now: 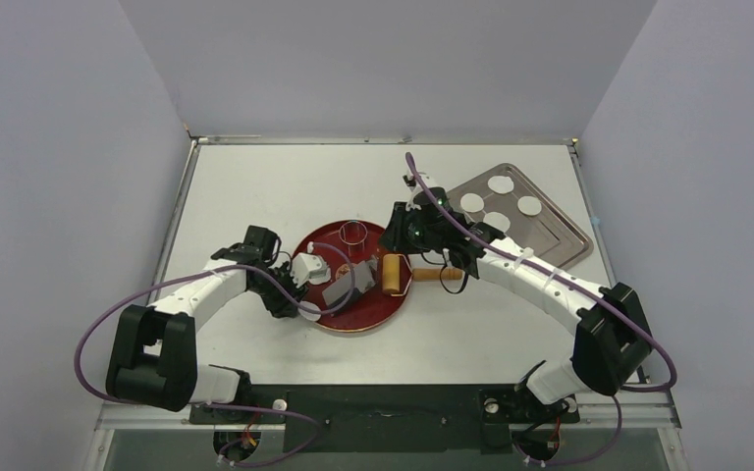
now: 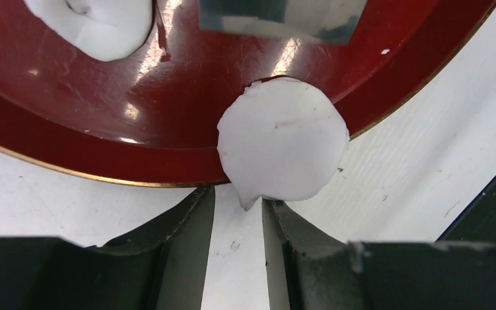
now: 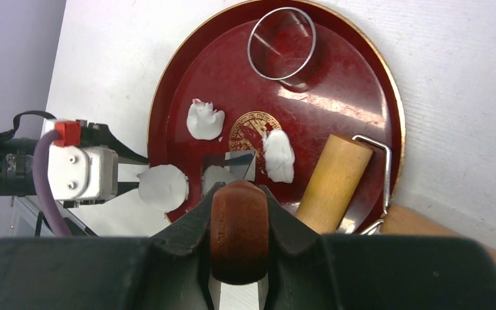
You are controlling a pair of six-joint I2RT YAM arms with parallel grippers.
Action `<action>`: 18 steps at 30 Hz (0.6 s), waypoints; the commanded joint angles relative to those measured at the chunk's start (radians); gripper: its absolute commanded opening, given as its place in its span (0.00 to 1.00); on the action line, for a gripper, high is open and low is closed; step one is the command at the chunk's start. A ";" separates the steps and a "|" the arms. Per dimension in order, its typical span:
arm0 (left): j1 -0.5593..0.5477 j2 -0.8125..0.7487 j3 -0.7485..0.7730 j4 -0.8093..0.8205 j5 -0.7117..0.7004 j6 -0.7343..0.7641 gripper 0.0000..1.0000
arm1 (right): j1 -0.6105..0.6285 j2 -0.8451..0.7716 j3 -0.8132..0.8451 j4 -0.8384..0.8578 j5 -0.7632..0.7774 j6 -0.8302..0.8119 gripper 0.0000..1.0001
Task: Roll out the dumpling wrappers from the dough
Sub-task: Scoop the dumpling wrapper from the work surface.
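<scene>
The left gripper (image 2: 239,213) sits low at the near-left rim of the red tray (image 2: 168,116), its jaws a narrow gap apart. One dumpling wrapper (image 2: 283,145) lies half on that rim and half over the table (image 2: 426,161), with its ragged lower tip pointing into the gap. Whether a finger actually touches that tip I cannot tell from the wrist view.

The right gripper (image 3: 239,195) is clamped on the brown wooden handle of a scraper (image 3: 239,232), whose metal blade stands near the middle of the tray. Two lumps of dough (image 3: 205,121) lie on the tray, one to the left of the blade and one to its right (a smaller white bit shows just under the blade).

A rolling pin (image 1: 393,275) rests across the tray's right edge, and a ring cutter (image 1: 355,234) stands at its far side. Four more wrappers (image 1: 501,183) lie on the metal tray (image 1: 550,240) to the right.
</scene>
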 commanded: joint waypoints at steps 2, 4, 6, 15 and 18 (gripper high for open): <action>-0.038 -0.036 0.086 0.042 0.048 -0.089 0.31 | 0.024 0.019 -0.014 0.108 -0.056 0.010 0.00; -0.055 -0.035 0.091 0.040 0.047 -0.092 0.30 | 0.025 0.020 -0.016 0.137 -0.072 0.012 0.00; -0.067 -0.030 0.096 0.044 0.054 -0.106 0.30 | 0.025 0.026 -0.011 0.145 -0.081 0.009 0.00; -0.147 0.004 0.163 0.094 0.039 -0.201 0.30 | 0.016 0.063 -0.036 0.156 -0.084 0.000 0.00; -0.178 0.025 0.189 0.118 0.025 -0.217 0.31 | 0.011 0.072 -0.049 0.170 -0.098 0.006 0.00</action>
